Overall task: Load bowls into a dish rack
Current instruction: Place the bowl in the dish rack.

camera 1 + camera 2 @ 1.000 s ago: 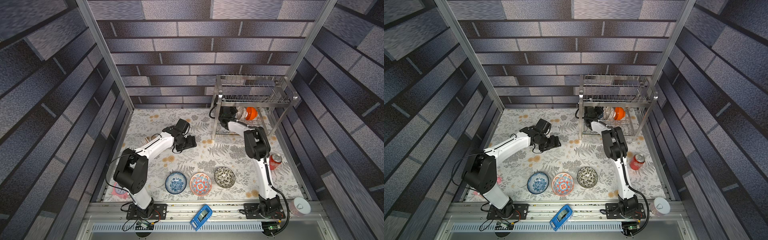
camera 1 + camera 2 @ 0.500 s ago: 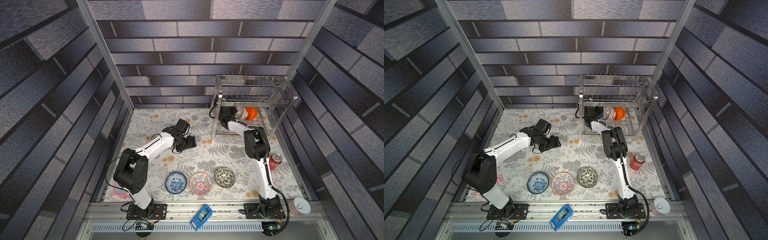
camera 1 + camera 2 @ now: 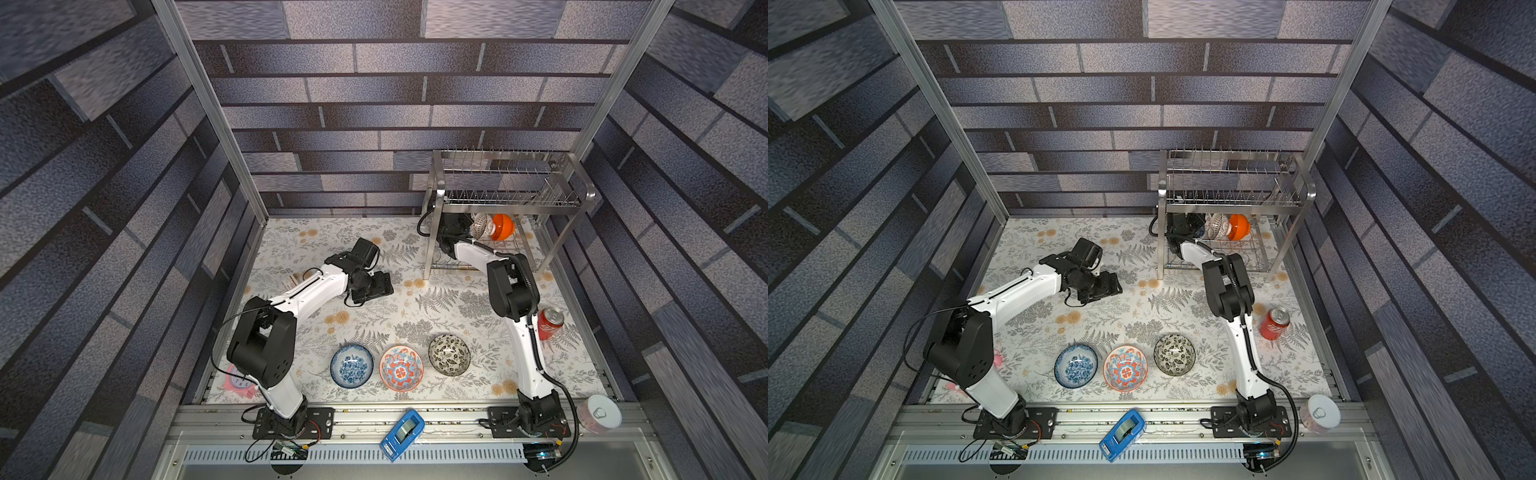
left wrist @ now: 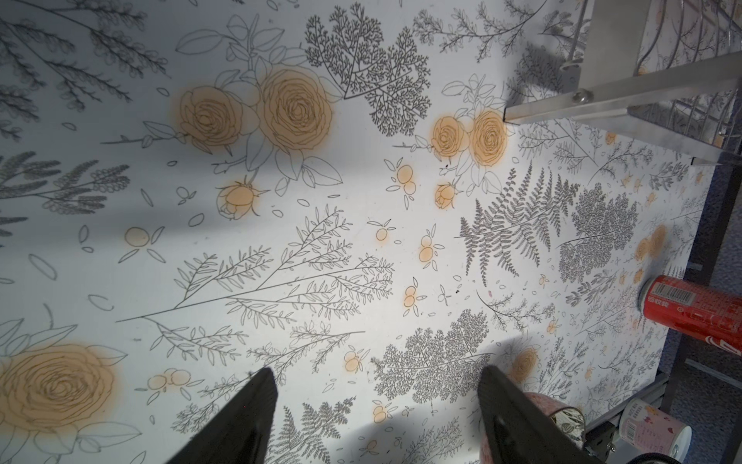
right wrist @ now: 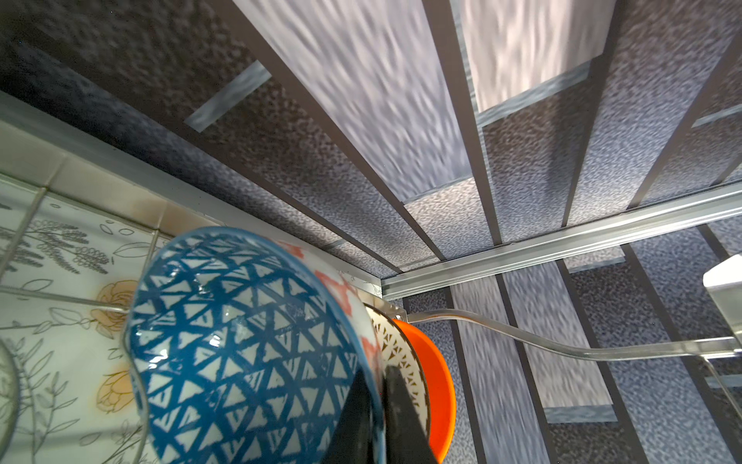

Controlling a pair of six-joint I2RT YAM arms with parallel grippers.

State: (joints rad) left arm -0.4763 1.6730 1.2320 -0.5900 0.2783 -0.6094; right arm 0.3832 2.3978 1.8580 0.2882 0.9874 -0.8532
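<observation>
The right gripper [image 5: 377,387] pinches the rim of the blue triangle-patterned bowl [image 5: 241,353], one finger inside and one outside, while the left gripper [image 4: 376,375] stands wide open.

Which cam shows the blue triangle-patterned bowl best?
Right wrist view: the blue triangle-patterned round bowl is large in the lower left of the frame, pattern sharp, right end effector pinching its rim. In both top views it is mostly hidden behind the right arm inside the shiny steel wire dish rack. Left wrist view misses it.
</observation>
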